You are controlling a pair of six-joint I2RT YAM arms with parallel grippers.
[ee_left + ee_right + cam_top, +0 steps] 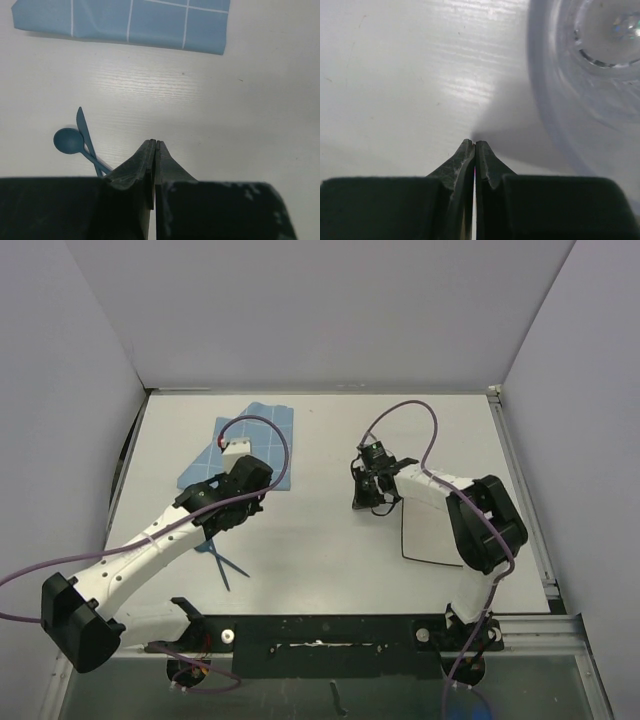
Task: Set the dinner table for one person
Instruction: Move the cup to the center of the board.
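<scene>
The dinner table (320, 430) is a white top with a black rail along its near edge. A blue spoon (69, 141) lies crossed with a slim blue utensil (83, 126) left of my left gripper (155, 142). The pair shows as blue cutlery (226, 564) in the top view. That gripper (222, 518) is shut and holds nothing, well above the table. My right gripper (474, 143) is also shut and empty, with a clear dish or glass (590, 75) just to its right. From above, the right gripper (372, 502) hangs mid-table.
A blue cloth mat with a white grid (250, 440) lies at the back left, its near edge (150, 30) ahead of the left fingers. A thin dark curved line (405, 540) shows on the table by the right arm. White walls enclose three sides.
</scene>
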